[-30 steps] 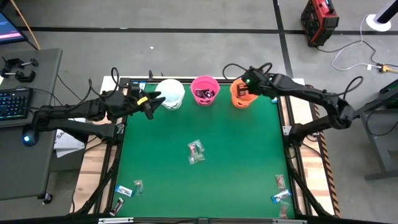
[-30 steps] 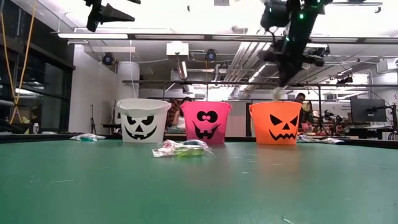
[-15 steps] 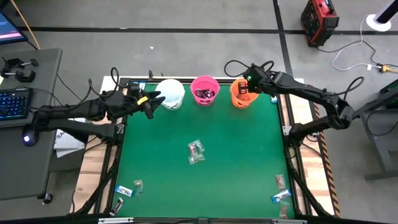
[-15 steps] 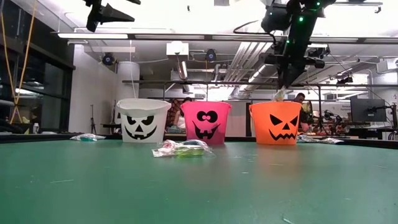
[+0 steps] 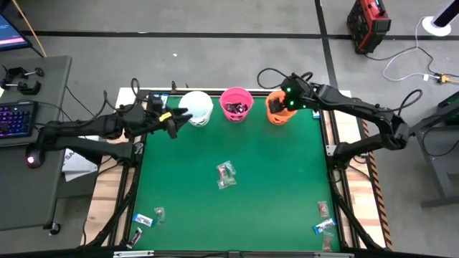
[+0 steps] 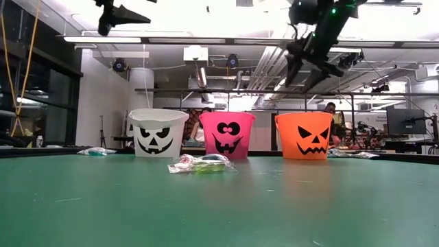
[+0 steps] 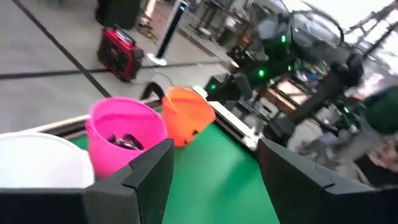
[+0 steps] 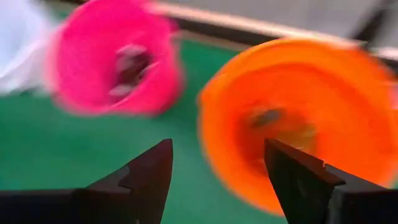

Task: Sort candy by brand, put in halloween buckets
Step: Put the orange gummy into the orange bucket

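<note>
Left gripper [image 5: 174, 119] hangs spread and empty just beside the white bucket [image 5: 196, 107]. Pink bucket [image 5: 236, 103] holds dark candy [image 5: 236, 109] — orange bucket [image 5: 276, 109] next, right gripper [image 5: 285, 102] above it, fingers apart, empty. More sweets [image 5: 225, 175] lie mid-table.

right pincer [image 5: 282, 106]: over orange bucket [image 5: 275, 112] | left pincer [image 5: 179, 117]: beside white bucket [image 5: 197, 108] | candy [image 5: 226, 175]: mid-table

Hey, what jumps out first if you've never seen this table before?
Three jack-o'-lantern pails line the green table's far edge: white bucket, pink bucket, orange bucket. The right gripper hangs open above the orange one, the left gripper waits open beside the white one. Wrapped candy lies mid-table.
</note>
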Robot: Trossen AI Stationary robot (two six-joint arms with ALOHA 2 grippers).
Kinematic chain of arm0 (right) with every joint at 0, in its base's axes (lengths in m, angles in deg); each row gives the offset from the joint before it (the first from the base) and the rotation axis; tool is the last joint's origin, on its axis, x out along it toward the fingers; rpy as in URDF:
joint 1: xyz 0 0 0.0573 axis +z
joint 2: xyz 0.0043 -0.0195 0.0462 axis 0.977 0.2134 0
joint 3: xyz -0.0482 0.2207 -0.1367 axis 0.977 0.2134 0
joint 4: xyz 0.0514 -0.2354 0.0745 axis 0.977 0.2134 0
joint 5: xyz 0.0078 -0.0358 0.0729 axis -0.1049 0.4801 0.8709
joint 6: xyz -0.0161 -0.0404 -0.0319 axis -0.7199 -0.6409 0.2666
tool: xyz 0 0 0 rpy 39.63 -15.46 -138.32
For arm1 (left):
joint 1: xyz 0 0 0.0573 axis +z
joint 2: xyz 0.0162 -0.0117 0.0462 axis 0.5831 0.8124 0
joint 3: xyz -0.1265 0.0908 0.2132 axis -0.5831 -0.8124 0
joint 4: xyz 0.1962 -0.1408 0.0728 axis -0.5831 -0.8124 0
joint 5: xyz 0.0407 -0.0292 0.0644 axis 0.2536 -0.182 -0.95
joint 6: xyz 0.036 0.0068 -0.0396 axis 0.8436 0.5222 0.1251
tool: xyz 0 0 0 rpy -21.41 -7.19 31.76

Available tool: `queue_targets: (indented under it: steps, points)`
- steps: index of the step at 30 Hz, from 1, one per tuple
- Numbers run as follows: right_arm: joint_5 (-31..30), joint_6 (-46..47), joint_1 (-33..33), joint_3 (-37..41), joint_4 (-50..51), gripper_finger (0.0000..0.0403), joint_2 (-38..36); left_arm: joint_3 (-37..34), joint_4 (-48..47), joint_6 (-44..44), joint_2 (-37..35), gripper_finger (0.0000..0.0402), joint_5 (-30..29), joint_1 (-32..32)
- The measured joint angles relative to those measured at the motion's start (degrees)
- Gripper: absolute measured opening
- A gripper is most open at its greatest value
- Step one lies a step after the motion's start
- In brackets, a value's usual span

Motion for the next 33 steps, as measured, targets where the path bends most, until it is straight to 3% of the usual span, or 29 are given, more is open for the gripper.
queue_targets:
  steps: [4,9,14,18,27,33]
  points:
    - [5.4,-2.5,5.6,0.0,-0.5,0.0244,-0.1,0.2,-0.2,2.0,5.4,0.0220,6.9,-1.9]
    - [4.0,-2.3,12.9,0.0,0.5,0.0244,-0.1,4.0,-5.7,12.4,19.3,0.0220,14.7,-5.9]
    - [0.7,-1.3,16.9,0.0,1.0,0.0243,-0.2,7.8,-12.8,36.4,34.3,0.0220,13.2,-9.4]
    - [-0.2,0.4,17.7,0.0,2.1,0.0243,-0.2,7.9,-9.6,46.4,43.3,0.0220,13.3,-9.7]
    - [-1.2,2.1,17.7,0.0,3.7,0.0243,-0.2,7.9,0.4,64.9,53.8,0.0220,19.9,-10.4]
    - [-2.8,4.9,17.7,0.0,3.7,0.0243,-0.2,8.0,4.5,67.1,58.9,0.0220,20.3,-8.9]
